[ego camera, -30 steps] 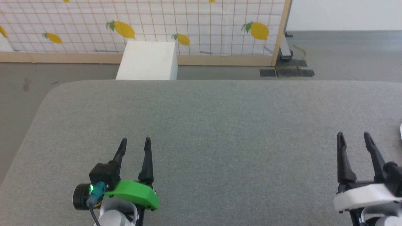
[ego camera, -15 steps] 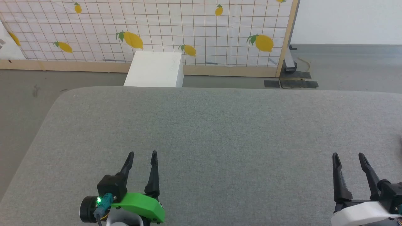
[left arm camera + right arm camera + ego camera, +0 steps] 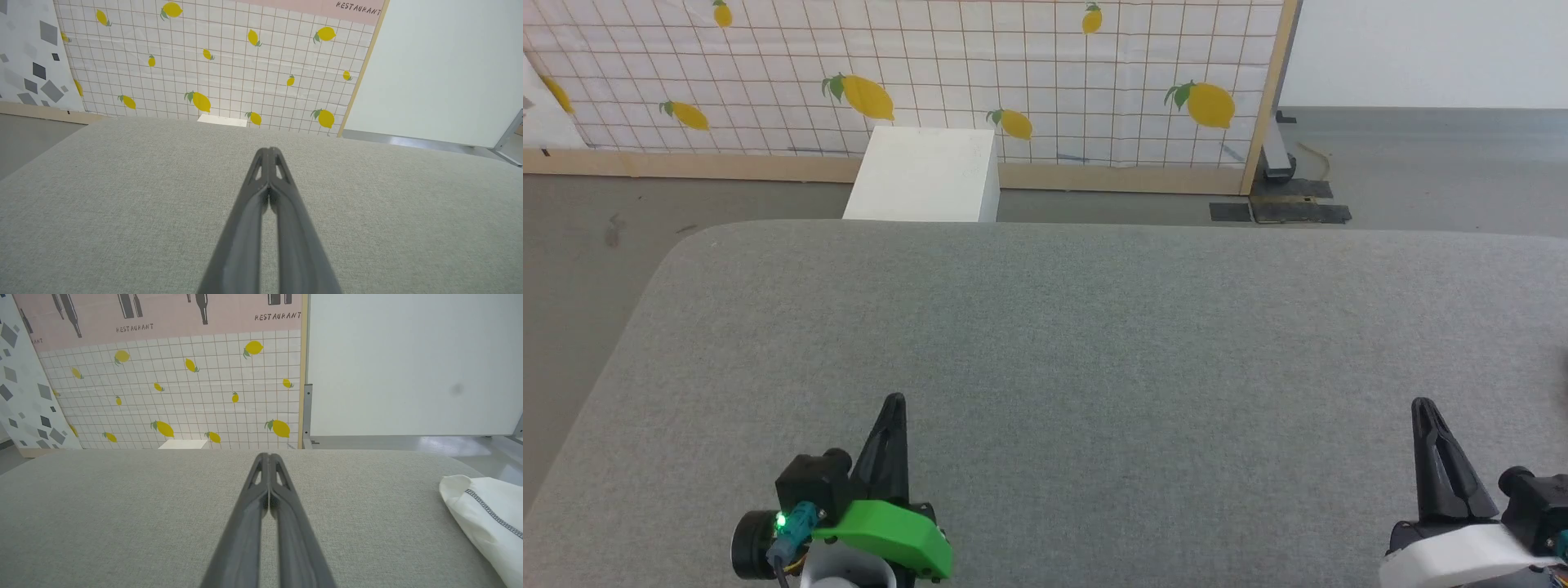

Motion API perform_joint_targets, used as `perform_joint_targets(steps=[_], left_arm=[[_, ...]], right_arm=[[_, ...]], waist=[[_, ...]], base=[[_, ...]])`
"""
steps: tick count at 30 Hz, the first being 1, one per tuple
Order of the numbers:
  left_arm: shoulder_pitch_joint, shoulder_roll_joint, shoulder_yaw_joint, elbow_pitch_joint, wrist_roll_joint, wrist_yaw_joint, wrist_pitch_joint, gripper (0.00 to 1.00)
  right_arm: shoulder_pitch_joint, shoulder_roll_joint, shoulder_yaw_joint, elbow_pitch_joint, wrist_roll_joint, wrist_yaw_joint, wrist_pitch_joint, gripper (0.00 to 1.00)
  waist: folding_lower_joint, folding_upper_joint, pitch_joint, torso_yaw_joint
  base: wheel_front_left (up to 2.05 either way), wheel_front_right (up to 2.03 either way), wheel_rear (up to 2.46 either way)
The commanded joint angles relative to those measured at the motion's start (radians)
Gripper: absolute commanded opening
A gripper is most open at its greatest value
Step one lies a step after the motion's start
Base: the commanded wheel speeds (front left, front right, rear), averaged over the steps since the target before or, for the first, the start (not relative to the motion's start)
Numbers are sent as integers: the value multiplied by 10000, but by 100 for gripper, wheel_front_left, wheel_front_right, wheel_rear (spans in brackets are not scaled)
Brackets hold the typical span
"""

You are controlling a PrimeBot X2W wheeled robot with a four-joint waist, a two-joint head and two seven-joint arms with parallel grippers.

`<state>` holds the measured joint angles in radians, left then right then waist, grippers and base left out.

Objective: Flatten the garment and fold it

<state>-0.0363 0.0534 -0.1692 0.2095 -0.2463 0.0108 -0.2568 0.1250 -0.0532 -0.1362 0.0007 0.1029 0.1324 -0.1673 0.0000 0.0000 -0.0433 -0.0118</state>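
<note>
The garment (image 3: 484, 522), white with a grey stitched seam (image 3: 492, 513) running across it, lies at the lower right of the right wrist view. It rests on the grey padded table (image 3: 1094, 327) and is cut off by the frame's edge, so how much of it is spread or folded cannot be told.

The right gripper (image 3: 265, 455) points up the middle of that view, well apart from the cloth. Its two dark fingers are pressed together from base to tip, with nothing between them. In the head view it rises at the lower right (image 3: 1423, 404). The left gripper (image 3: 894, 402) stands at the lower left, its pincer likewise closed on nothing, as the left wrist view confirms (image 3: 269, 150). Beyond the table's far edge, a white box (image 3: 923, 175) sits at upper centre before a lemon-print screen (image 3: 1013, 65).

By the look of it, the folding is finished, with the shirt set aside and both arms at rest.
</note>
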Motion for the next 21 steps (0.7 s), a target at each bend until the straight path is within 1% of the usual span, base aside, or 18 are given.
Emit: perform_joint_targets(steps=[1, 21], left_arm=[[0, 0, -1, 0, 2, 0, 2, 0], [37, -3, 162, -209, 248, -11, 259, 0]], right_arm=[[-1, 0, -3, 0, -1, 0, 1, 0], [-126, 3, 136, -1, -104, -2, 169, 0]], waist=[[0, 0, 1, 0], [0, 0, 48, 11]], base=[[0, 0, 0], [0, 0, 0]])
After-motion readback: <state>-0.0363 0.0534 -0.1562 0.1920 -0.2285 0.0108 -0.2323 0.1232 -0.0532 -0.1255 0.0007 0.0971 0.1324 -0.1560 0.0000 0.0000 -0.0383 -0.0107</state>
